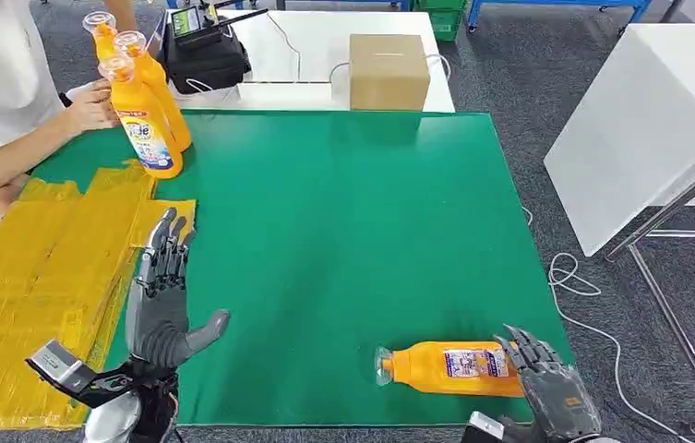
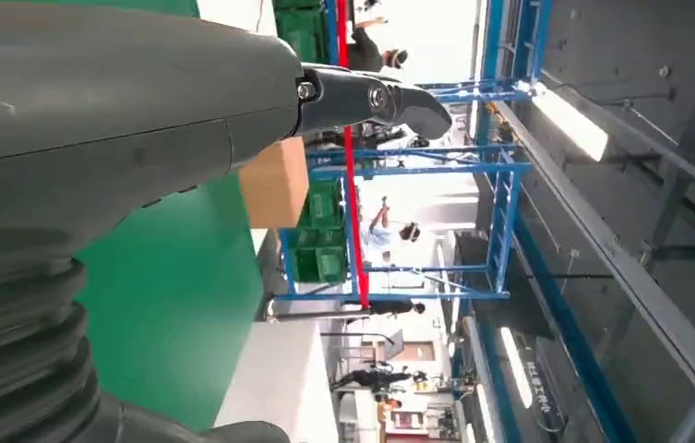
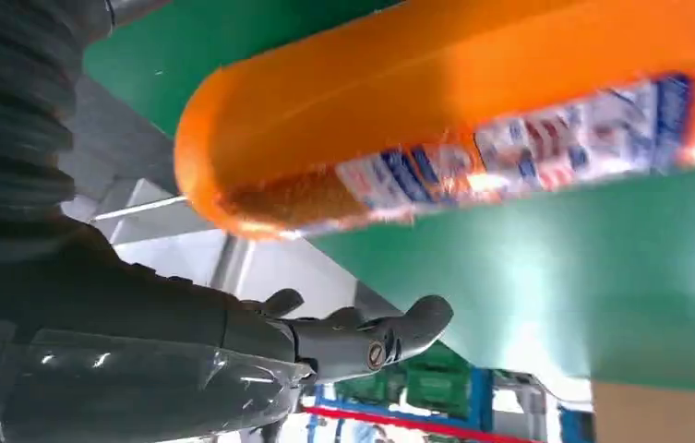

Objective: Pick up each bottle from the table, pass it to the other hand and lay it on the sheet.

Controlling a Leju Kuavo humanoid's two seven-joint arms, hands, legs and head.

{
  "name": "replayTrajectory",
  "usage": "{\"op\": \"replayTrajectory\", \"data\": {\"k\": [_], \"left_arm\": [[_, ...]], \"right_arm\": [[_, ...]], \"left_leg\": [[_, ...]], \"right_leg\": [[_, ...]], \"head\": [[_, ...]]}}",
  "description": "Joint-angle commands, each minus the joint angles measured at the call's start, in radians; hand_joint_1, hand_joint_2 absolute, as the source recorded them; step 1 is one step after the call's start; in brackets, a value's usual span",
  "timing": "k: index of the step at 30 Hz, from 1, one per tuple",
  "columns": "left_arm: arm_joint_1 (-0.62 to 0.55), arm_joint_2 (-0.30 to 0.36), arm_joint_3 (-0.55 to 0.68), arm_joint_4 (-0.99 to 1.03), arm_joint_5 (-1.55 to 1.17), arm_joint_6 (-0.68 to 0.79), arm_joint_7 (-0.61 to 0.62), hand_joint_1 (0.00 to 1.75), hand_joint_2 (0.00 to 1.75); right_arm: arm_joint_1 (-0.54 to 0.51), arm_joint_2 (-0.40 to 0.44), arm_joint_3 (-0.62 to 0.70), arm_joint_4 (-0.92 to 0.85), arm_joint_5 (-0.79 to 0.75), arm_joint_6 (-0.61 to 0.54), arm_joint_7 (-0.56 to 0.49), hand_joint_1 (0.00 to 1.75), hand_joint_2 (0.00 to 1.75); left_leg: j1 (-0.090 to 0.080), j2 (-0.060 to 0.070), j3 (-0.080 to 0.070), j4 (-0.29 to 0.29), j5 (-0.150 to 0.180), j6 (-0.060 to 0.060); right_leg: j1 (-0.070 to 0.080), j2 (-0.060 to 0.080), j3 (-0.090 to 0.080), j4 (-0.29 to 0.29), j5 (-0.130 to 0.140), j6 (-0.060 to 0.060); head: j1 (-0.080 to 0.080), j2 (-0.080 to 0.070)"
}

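Nearest my viewpoint, the right hand [image 1: 551,388] sits at the table's near edge with its fingers spread over the base end of the lying bottle [image 1: 449,367]; from the head view I cannot tell whether it has closed on the bottle or merely touches it, and the right wrist view shows a clear gap between thumb [image 3: 371,337] and orange body. On the other side, my left hand [image 1: 163,300] is raised, released, fingers extended and thumb out, holding nothing, near the edge of the yellow sheet [image 1: 39,277]. That bottle lies on its side on the green mat [image 1: 343,231], cap pointing toward the left hand. Farther off, three upright bottles [image 1: 145,120] stand at the far left corner, steadied by a person's hand [image 1: 89,103], with a cardboard box [image 1: 389,71] beyond. I judge the step in hand to be the first pickup; next, the fingers must wrap the body firmly before lifting toward the waiting left hand.
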Motion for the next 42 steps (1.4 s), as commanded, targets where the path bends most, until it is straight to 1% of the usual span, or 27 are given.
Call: {"op": "replayTrajectory", "data": {"k": [1,2,3,4,5,6,7,9,11,12,17,18,19,20,21,26,27,30,31,33,34,37,38,39,40,41,42], "left_arm": [[-0.030,0.001,-0.021,0.038,0.000,-0.013,0.016,0.00,1.75],[-0.033,0.000,-0.021,0.040,0.002,-0.013,0.017,0.00,1.75],[-0.036,0.000,-0.021,0.043,0.003,-0.013,0.016,0.00,1.75],[-0.040,-0.001,-0.023,0.046,0.003,-0.014,0.017,0.00,1.75],[-0.044,-0.002,-0.025,0.050,0.003,-0.016,0.020,0.00,1.75],[-0.046,-0.002,-0.027,0.052,0.004,-0.017,0.020,0.00,1.75],[-0.054,-0.001,-0.033,0.061,0.004,-0.021,0.023,0.00,1.75],[-0.066,-0.003,-0.042,0.080,0.007,-0.025,0.024,0.00,1.75],[-0.070,-0.005,-0.044,0.090,0.013,-0.028,0.028,0.00,1.75],[-0.071,-0.005,-0.046,0.094,0.014,-0.029,0.028,0.00,1.75],[-0.071,-0.005,-0.046,0.094,0.014,-0.029,0.028,0.00,1.75],[-0.071,-0.005,-0.046,0.094,0.014,-0.029,0.028,0.00,1.75],[-0.072,-0.004,-0.048,0.098,0.016,-0.030,0.029,0.00,1.75],[-0.075,-0.004,-0.051,0.103,0.018,-0.032,0.030,0.00,1.75],[-0.078,-0.004,-0.053,0.108,0.019,-0.032,0.030,0.00,1.75],[-0.105,-0.004,-0.065,0.130,0.029,-0.032,0.029,0.00,1.75],[-0.106,-0.003,-0.066,0.133,0.031,-0.031,0.029,0.00,1.75],[-0.109,-0.003,-0.068,0.133,0.032,-0.030,0.029,0.00,1.75],[-0.109,-0.003,-0.067,0.133,0.033,-0.030,0.028,0.00,1.75],[-0.099,0.000,-0.062,0.125,0.035,-0.028,0.028,0.00,1.75],[-0.095,0.000,-0.059,0.120,0.035,-0.029,0.028,0.00,1.75],[-0.089,-0.001,-0.055,0.110,0.034,-0.030,0.027,0.00,1.75],[-0.086,-0.001,-0.055,0.102,0.031,-0.029,0.026,0.00,1.75],[-0.078,-0.001,-0.056,0.084,0.023,-0.029,0.027,0.00,1.75],[-0.076,-0.002,-0.055,0.078,0.020,-0.031,0.030,0.00,1.75],[-0.074,-0.001,-0.059,0.069,0.013,-0.034,0.037,0.00,1.75],[-0.076,0.000,-0.064,0.066,0.008,-0.037,0.043,0.00,1.75]], "right_arm": [[-0.118,0.227,-0.037,0.295,0.073,0.043,-0.041,0.00,1.75],[-0.122,0.239,-0.049,0.309,0.077,0.054,-0.053,0.00,1.75],[-0.128,0.248,-0.055,0.324,0.077,0.061,-0.062,0.00,1.75],[-0.138,0.259,-0.059,0.344,0.079,0.063,-0.066,0.00,1.75],[-0.155,0.280,-0.064,0.383,0.087,0.073,-0.075,0.00,1.75],[-0.162,0.287,-0.064,0.398,0.085,0.079,-0.081,0.00,1.75],[-0.174,0.301,-0.072,0.437,0.073,0.089,-0.097,0.00,1.75],[-0.195,0.318,-0.084,0.502,0.075,0.091,-0.115,0.00,1.75],[-0.211,0.333,-0.090,0.553,0.087,0.099,-0.114,0.00,1.75],[-0.216,0.337,-0.091,0.567,0.091,0.099,-0.117,0.02,1.75],[-0.214,0.336,-0.092,0.569,0.091,0.099,-0.117,0.02,1.75],[-0.214,0.336,-0.092,0.569,0.091,0.099,-0.117,0.14,1.75],[-0.214,0.338,-0.094,0.575,0.096,0.110,-0.123,1.06,1.75],[-0.211,0.338,-0.100,0.579,0.105,0.123,-0.126,1.50,1.75],[-0.210,0.332,-0.097,0.581,0.107,0.136,-0.129,1.75,1.75],[-0.202,0.275,-0.063,0.556,0.091,0.197,-0.143,1.75,1.75],[-0.200,0.263,-0.057,0.545,0.084,0.207,-0.144,1.75,1.75],[-0.207,0.248,-0.061,0.525,0.074,0.215,-0.146,1.75,1.75],[-0.216,0.249,-0.063,0.520,0.075,0.216,-0.145,1.75,1.75],[-0.232,0.274,-0.094,0.516,0.071,0.191,-0.146,1.75,1.75],[-0.239,0.285,-0.104,0.518,0.072,0.182,-0.155,1.75,1.75],[-0.271,0.349,-0.163,0.521,0.057,0.128,-0.192,1.75,1.75],[-0.282,0.380,-0.189,0.525,0.060,0.102,-0.195,1.75,1.75],[-0.305,0.439,-0.242,0.530,0.072,0.057,-0.203,1.75,1.75],[-0.315,0.459,-0.261,0.529,0.097,0.074,-0.202,1.75,1.75],[-0.326,0.517,-0.331,0.516,0.084,0.022,-0.225,1.75,1.75],[-0.343,0.547,-0.356,0.510,0.081,0.009,-0.238,1.75,1.75]], "left_leg": [[0.002,0.002,0.009,-0.003,-0.002,-0.004],[0.002,0.001,0.005,-0.002,-0.001,-0.003],[0.002,0.002,0.008,-0.003,-0.002,-0.004],[0.002,0.001,0.005,-0.002,-0.001,-0.003],[0.002,0.001,0.007,-0.003,-0.001,-0.004],[0.002,0.001,0.004,-0.002,-0.001,-0.002],[0.002,0.002,0.007,-0.002,-0.001,-0.003],[0.002,0.002,0.007,-0.003,-0.001,-0.003],[0.002,0.002,0.009,-0.003,0.000,-0.004],[0.002,0.002,0.008,-0.002,0.000,-0.003],[0.002,0.006,0.012,-0.002,-0.001,-0.004],[0.002,0.004,0.012,-0.003,-0.001,-0.005],[0.002,0.005,0.012,-0.002,-0.001,-0.004],[0.003,0.004,0.014,-0.003,0.000,-0.006],[0.002,0.005,0.013,-0.002,-0.001,-0.004],[0.002,0.000,0.012,-0.002,0.002,-0.003],[0.002,0.002,0.013,-0.002,0.002,-0.002],[0.002,0.001,0.013,-0.002,0.003,-0.001],[0.001,0.002,0.014,-0.002,0.005,0.003],[0.002,-0.001,0.014,-0.003,0.005,0.002],[0.002,0.002,0.014,-0.002,0.004,0.003],[0.002,0.004,0.014,-0.001,0.004,0.003],[0.002,0.004,0.014,-0.002,0.004,0.002],[0.001,0.005,0.013,-0.001,0.004,0.004],[0.002,0.006,0.014,-0.002,0.004,0.002],[0.002,0.010,0.014,-0.002,0.003,0.000],[0.002,0.009,0.013,-0.002,0.004,0.002]], "right_leg": [[0.002,0.001,0.009,-0.006,0.000,-0.002],[0.002,0.001,0.006,-0.004,0.000,-0.002],[0.002,0.001,0.008,-0.005,0.000,-0.002],[0.002,0.000,0.005,-0.003,0.000,-0.001],[0.002,0.001,0.007,-0.004,0.000,-0.002],[0.002,0.001,0.005,-0.003,0.001,-0.001],[0.002,0.001,0.007,-0.004,0.000,-0.002],[0.002,0.001,0.007,-0.004,0.000,-0.001],[0.002,0.000,0.009,-0.005,0.001,-0.002],[0.002,0.000,0.006,-0.004,0.001,-0.001],[0.002,0.006,0.007,-0.003,0.000,-0.003],[0.002,0.005,0.009,-0.004,0.001,-0.004],[0.002,0.006,0.008,-0.003,0.001,-0.004],[0.002,0.005,0.010,-0.005,0.001,-0.004],[0.002,0.007,0.009,-0.003,0.001,-0.004],[0.001,0.002,0.010,-0.004,0.000,-0.004],[0.001,0.004,0.010,-0.005,0.000,-0.004],[0.001,0.003,0.012,-0.006,0.000,-0.004],[0.000,0.004,0.012,-0.006,0.000,-0.004],[0.001,0.001,0.014,-0.008,0.000,-0.004],[0.000,0.005,0.013,-0.007,0.000,-0.003],[0.001,0.008,0.014,-0.008,0.001,-0.003],[0.001,0.007,0.015,-0.009,0.001,-0.003],[0.001,0.009,0.014,-0.008,0.002,-0.003],[0.001,0.009,0.015,-0.009,0.002,-0.003],[0.002,0.013,0.014,-0.009,0.003,-0.004],[0.001,0.012,0.013,-0.008,0.003,-0.003]], "head": [[0.000,0.000],[0.000,0.000],[0.000,0.000],[0.000,0.000],[0.000,0.000],[0.000,0.000],[0.000,0.000],[0.000,0.000],[0.000,0.000],[0.000,0.000],[0.000,0.000],[0.000,0.000],[0.000,0.000],[0.000,0.000],[0.000,0.000],[0.001,0.000],[0.000,0.000],[0.001,0.000],[0.000,0.000],[0.001,0.000],[0.000,0.000],[0.001,0.000],[0.000,0.000],[0.000,0.000],[0.000,0.000],[0.001,0.000],[0.000,0.000]]}}
